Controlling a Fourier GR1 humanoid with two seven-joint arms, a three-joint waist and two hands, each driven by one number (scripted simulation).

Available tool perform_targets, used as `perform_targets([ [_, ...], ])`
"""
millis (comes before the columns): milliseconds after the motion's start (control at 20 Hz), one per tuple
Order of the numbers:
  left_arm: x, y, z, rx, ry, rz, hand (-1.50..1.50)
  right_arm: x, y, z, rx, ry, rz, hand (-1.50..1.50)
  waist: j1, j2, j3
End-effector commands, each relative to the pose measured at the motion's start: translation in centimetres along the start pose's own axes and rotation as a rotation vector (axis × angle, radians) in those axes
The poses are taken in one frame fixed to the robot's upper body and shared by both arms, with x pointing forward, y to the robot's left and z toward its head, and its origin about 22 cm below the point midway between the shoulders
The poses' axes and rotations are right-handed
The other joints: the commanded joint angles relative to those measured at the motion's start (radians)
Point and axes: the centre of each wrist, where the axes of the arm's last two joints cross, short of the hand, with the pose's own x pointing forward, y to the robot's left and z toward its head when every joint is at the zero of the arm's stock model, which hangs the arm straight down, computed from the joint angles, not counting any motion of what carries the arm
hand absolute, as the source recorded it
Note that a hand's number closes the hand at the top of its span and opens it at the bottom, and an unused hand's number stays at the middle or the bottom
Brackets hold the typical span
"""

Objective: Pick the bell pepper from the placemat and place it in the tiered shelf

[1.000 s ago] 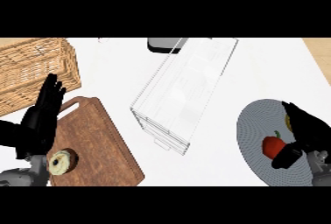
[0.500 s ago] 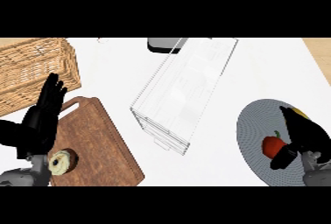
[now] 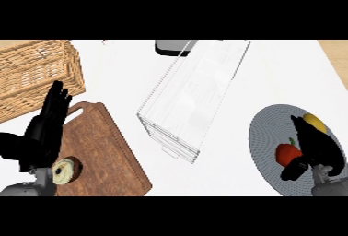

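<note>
— White counter fills our view. What do we see of the bell pepper?

— We find it red, on the grey round placemat at the lower right, its green stem pointing up the view toward the far edge. It looks about as long as wide, so we can name no long axis. A yellow object lies just beyond it on the mat.

— And our right hand?

— Just right of the pepper, fingers extended over the mat, thumb low beside the pepper. We cannot tell whether it touches.

— Room to move?

— Bare counter lies between the placemat and the clear tiered shelf, which lies slantwise mid-counter.

— Further out?

— Our left hand rests fingers up and straight, holding nothing, over a wooden board with a cupcake; a wicker basket sits behind.
</note>
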Motion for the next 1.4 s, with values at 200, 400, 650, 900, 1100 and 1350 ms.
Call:
perform_targets([
  [200, 2.5, 1.4, 0.3, 0.006, -0.001, -0.018, 0.00, -1.2, 3.1, -1.4, 0.030, 0.001, -0.022, -1.50, 0.001, -0.001, 0.000],
  [400, -0.6, -0.8, -0.2, 0.028, -0.004, 0.001, 0.00, -1.2, 3.2, -2.2, 0.117, 0.005, 0.040, 1.50, -0.001, 0.000, 0.000],
  [650, 0.1, -1.4, -1.1, -0.004, -0.006, -0.012, 0.00, 0.6, 4.0, -3.4, 0.012, -0.075, 0.122, 1.50, 0.001, 0.001, 0.000],
  [900, -0.1, -0.5, -0.7, -0.037, -0.006, -0.002, 0.00, 4.5, 4.7, 1.0, 0.069, -0.711, 0.355, 1.50, 0.052, 0.004, 0.001],
  [1100, -0.2, -1.4, -0.7, -0.044, 0.001, 0.001, 0.00, 6.5, 5.2, 4.0, 0.077, -1.161, 0.493, 1.50, 0.048, 0.001, 0.002],
  [1350, 0.1, -1.6, -0.7, -0.002, -0.002, -0.004, 0.00, 4.6, 5.0, 3.1, 0.181, -1.341, 0.416, 1.50, 0.006, 0.002, 0.000],
])
